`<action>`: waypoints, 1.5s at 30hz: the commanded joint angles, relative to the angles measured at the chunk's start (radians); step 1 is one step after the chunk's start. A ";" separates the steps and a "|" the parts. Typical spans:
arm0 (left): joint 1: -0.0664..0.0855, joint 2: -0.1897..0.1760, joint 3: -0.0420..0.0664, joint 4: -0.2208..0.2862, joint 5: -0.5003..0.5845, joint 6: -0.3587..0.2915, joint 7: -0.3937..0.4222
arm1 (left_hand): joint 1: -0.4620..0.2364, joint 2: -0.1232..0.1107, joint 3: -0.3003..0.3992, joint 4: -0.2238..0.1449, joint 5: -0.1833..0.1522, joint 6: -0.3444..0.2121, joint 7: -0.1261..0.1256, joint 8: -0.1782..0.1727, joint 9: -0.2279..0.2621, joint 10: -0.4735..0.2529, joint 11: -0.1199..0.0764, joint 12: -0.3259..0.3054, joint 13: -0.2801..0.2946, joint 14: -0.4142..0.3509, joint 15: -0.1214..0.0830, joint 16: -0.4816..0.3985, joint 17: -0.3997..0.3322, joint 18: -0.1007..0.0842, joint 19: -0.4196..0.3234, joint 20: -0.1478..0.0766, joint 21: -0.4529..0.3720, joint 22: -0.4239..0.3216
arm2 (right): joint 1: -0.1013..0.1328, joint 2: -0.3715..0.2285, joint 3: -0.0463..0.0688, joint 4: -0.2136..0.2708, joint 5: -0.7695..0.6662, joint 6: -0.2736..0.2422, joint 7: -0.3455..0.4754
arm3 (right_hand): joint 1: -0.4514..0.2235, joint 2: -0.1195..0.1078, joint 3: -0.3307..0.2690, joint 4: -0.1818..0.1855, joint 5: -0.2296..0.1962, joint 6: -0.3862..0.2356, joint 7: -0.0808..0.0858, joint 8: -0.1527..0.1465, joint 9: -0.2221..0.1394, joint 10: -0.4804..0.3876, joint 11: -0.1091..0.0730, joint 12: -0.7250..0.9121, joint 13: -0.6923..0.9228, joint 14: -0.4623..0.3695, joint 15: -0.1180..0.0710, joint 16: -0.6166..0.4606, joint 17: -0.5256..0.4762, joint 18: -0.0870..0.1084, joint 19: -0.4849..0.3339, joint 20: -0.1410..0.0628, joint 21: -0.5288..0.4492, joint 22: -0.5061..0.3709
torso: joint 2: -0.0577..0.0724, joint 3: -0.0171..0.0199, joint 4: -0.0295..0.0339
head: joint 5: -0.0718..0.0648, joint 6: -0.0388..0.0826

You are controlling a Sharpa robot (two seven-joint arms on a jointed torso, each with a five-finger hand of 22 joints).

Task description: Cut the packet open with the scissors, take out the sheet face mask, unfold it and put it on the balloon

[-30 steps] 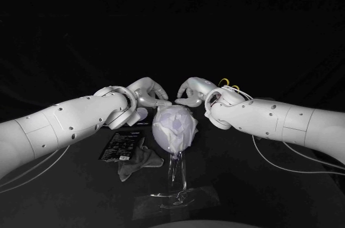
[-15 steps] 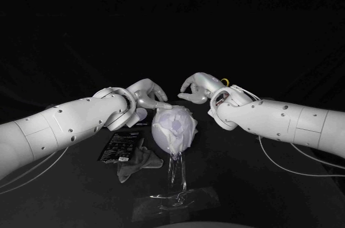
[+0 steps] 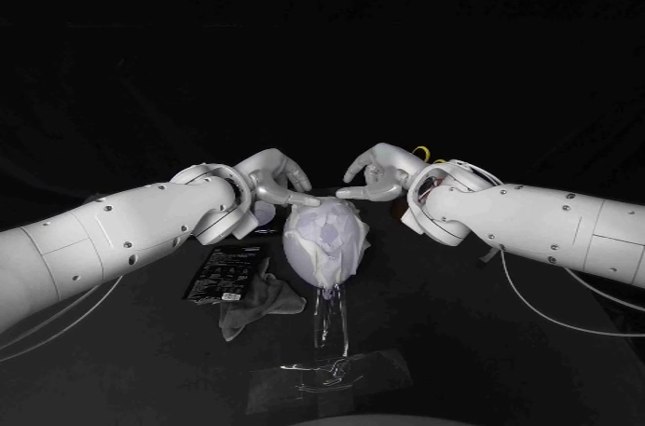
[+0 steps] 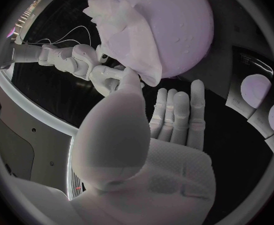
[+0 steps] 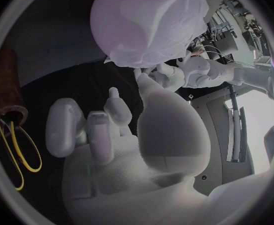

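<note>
Balloon (image 3: 327, 249): stood upright mid-table on a clear stand (image 3: 329, 337), between the two hands.
Sheet face mask (image 3: 312, 232): lay draped over the balloon, its folds bunched along the far top edge. It was on, but rumpled.
Left hand (image 3: 273, 177): released, fingers straight and spread, holding nothing. The thumb tip reached right to the mask's far edge, though contact could not be told.
Right hand (image 3: 379, 170): loose too, with fingers half curled and apart and nothing in them, hovering just beyond the balloon's top.
Packet (image 3: 227, 271): lay flat on the black table (image 3: 471, 351), near the balloon on its left.
Crumpled grey sheet (image 3: 259, 305): lay just beside the packet, nearer the robot.
Scissors (image 3: 422, 153): yellow handles peeked out behind the right wrist.
</note>
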 commanded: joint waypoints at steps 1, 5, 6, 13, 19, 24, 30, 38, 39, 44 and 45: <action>0.001 0.002 0.001 0.001 -0.004 0.027 -0.017 | 0.014 0.013 0.003 -0.003 0.003 -0.010 0.000 0.009 0.003 -0.009 0.000 0.007 0.003 -0.003 0.005 0.010 0.000 0.020 -0.006 0.000 0.006 0.003 | 0.002 -0.003 0.001 0.010 0.098 0.101 0.017 | 0.018 0.010 -0.058 0.027 -0.007 -0.011 0.002 -0.005 0.006 -0.011 0.003 0.001 0.003 0.089 0.011 -0.004 0.218 0.006 -0.005 0.007 -0.004 0.176 | 0.003 -0.0007 0.0009 | 0.000 0.003; 0.001 0.004 0.001 -0.005 -0.005 0.024 -0.025 | 0.027 0.028 0.010 -0.003 0.003 -0.010 -0.001 0.015 0.008 -0.009 -0.001 0.016 0.006 -0.001 0.005 0.019 0.001 0.021 -0.004 0.000 0.012 0.007 | 0.002 0.003 0.001 0.008 0.112 0.102 0.014 | 0.043 0.032 -0.123 0.044 -0.006 -0.010 0.002 -0.002 0.014 -0.011 0.004 0.010 0.007 0.090 0.011 -0.002 0.219 0.005 -0.003 0.011 0.001 0.177 | 0.005 -0.0015 0.0009 | -0.001 0.004; 0.001 0.005 0.001 -0.006 -0.005 0.024 -0.026 | 0.030 0.030 0.012 -0.004 0.003 -0.010 -0.001 0.017 0.009 -0.009 -0.001 0.018 0.007 0.000 0.005 0.021 0.001 0.021 -0.003 0.000 0.013 0.007 | 0.003 0.005 0.001 0.006 0.113 0.102 0.013 | 0.043 0.032 -0.123 0.044 -0.006 -0.010 0.002 -0.002 0.014 -0.011 0.004 0.010 0.007 0.090 0.011 -0.002 0.219 0.005 -0.003 0.011 0.001 0.177 | 0.006 -0.0019 0.0008 | -0.001 0.004; 0.001 0.012 0.001 -0.012 -0.005 0.021 -0.032 | 0.043 0.046 0.019 -0.005 0.003 -0.008 -0.004 0.026 0.014 -0.007 -0.004 0.029 0.011 0.014 0.003 0.032 0.015 0.022 0.000 -0.001 0.022 0.012 | 0.004 0.031 0.001 -0.020 0.116 0.095 0.001 | 0.056 0.056 -0.160 0.045 -0.006 -0.001 -0.001 0.005 0.022 -0.005 0.001 0.022 0.014 0.091 0.009 0.000 0.223 0.004 0.001 0.010 0.010 0.179 | 0.012 -0.0035 0.0018 | -0.002 0.004; 0.002 0.014 0.003 -0.012 -0.003 0.014 -0.038 | 0.052 0.057 0.026 -0.005 0.003 -0.007 -0.005 0.032 0.017 -0.004 -0.006 0.038 0.014 0.029 0.001 0.040 0.031 0.022 0.003 -0.002 0.029 0.016 | 0.005 0.050 0.001 -0.041 0.107 0.092 -0.009 | 0.065 0.067 -0.175 0.044 -0.006 0.003 -0.003 0.008 0.025 -0.002 -0.001 0.026 0.016 0.092 0.008 0.001 0.225 0.003 0.004 0.009 0.015 0.181 | 0.018 -0.0046 0.0011 | 0.000 0.005; 0.002 0.014 0.008 -0.014 0.000 0.009 -0.041 | 0.058 0.067 0.030 -0.006 0.003 -0.004 -0.008 0.038 0.019 0.000 -0.008 0.045 0.017 0.043 -0.001 0.046 0.045 0.022 0.005 -0.004 0.036 0.020 | 0.006 0.065 0.001 -0.059 0.098 0.092 -0.019 | 0.082 0.080 -0.188 0.042 -0.006 0.008 -0.005 0.013 0.030 -0.001 -0.004 0.028 0.016 0.092 0.006 0.001 0.224 0.003 0.004 0.008 0.016 0.181 | 0.023 -0.0042 0.0016 | 0.000 0.009; 0.002 0.016 0.012 -0.016 0.001 0.003 -0.045 | 0.066 0.074 0.034 -0.007 0.003 -0.002 -0.009 0.042 0.021 0.003 -0.011 0.052 0.019 0.057 -0.004 0.051 0.060 0.022 0.007 -0.006 0.041 0.023 | 0.006 0.074 0.000 -0.069 0.069 0.091 -0.029 | 0.117 0.095 -0.199 0.036 -0.006 0.011 -0.008 0.018 0.035 0.000 -0.006 0.031 0.017 0.092 0.003 0.001 0.225 0.002 0.006 0.005 0.018 0.181 | 0.028 -0.0038 0.0023 | 0.000 0.008; 0.004 0.027 0.014 -0.035 0.000 -0.016 -0.048 | 0.109 0.107 0.053 -0.012 0.003 0.014 -0.022 0.054 0.024 0.022 -0.021 0.068 0.023 0.107 -0.013 0.062 0.113 0.023 0.014 -0.012 0.058 0.032 | 0.006 0.075 0.000 -0.071 0.015 0.053 -0.027 | 0.171 0.110 -0.207 0.024 -0.006 0.021 -0.013 0.027 0.042 0.010 -0.011 0.043 0.024 0.095 0.000 0.005 0.233 -0.001 0.015 0.002 0.036 0.186 | 0.035 -0.0032 0.0016 | 0.001 0.011; 0.004 0.029 0.014 -0.039 0.000 -0.018 -0.048 | 0.113 0.109 0.054 -0.012 0.003 0.015 -0.023 0.054 0.024 0.024 -0.022 0.069 0.023 0.112 -0.014 0.063 0.117 0.023 0.015 -0.012 0.060 0.033 | 0.006 0.076 0.000 -0.071 0.008 0.042 -0.025 | 0.176 0.115 -0.208 0.025 -0.006 0.025 -0.014 0.029 0.043 0.015 -0.012 0.050 0.028 0.096 -0.002 0.007 0.236 -0.003 0.018 0.001 0.043 0.188 | 0.035 -0.0035 0.0012 | 0.001 0.011; 0.004 0.039 0.014 -0.055 -0.001 -0.025 -0.048 | 0.140 0.127 0.063 -0.011 0.003 0.026 -0.030 0.057 0.021 0.036 -0.027 0.072 0.022 0.139 -0.020 0.068 0.143 0.023 0.020 -0.018 0.071 0.039 | 0.008 0.082 0.000 -0.073 -0.027 -0.004 -0.025 | 0.198 0.137 -0.211 0.029 -0.006 0.057 -0.026 0.048 0.052 0.051 -0.023 0.092 0.058 0.104 -0.010 0.016 0.255 -0.011 0.039 -0.006 0.084 0.199 | 0.039 -0.0031 0.0024 | 0.000 0.012; 0.004 0.042 0.014 -0.059 -0.001 -0.026 -0.048 | 0.143 0.128 0.063 -0.011 0.003 0.028 -0.031 0.058 0.021 0.037 -0.028 0.073 0.022 0.144 -0.020 0.069 0.149 0.023 0.020 -0.018 0.073 0.040 | 0.008 0.084 0.000 -0.074 -0.038 -0.015 -0.026 | 0.201 0.140 -0.212 0.030 -0.006 0.062 -0.028 0.050 0.053 0.055 -0.025 0.096 0.061 0.104 -0.012 0.017 0.257 -0.012 0.042 -0.007 0.089 0.201 | 0.039 -0.0036 0.0028 | -0.001 0.011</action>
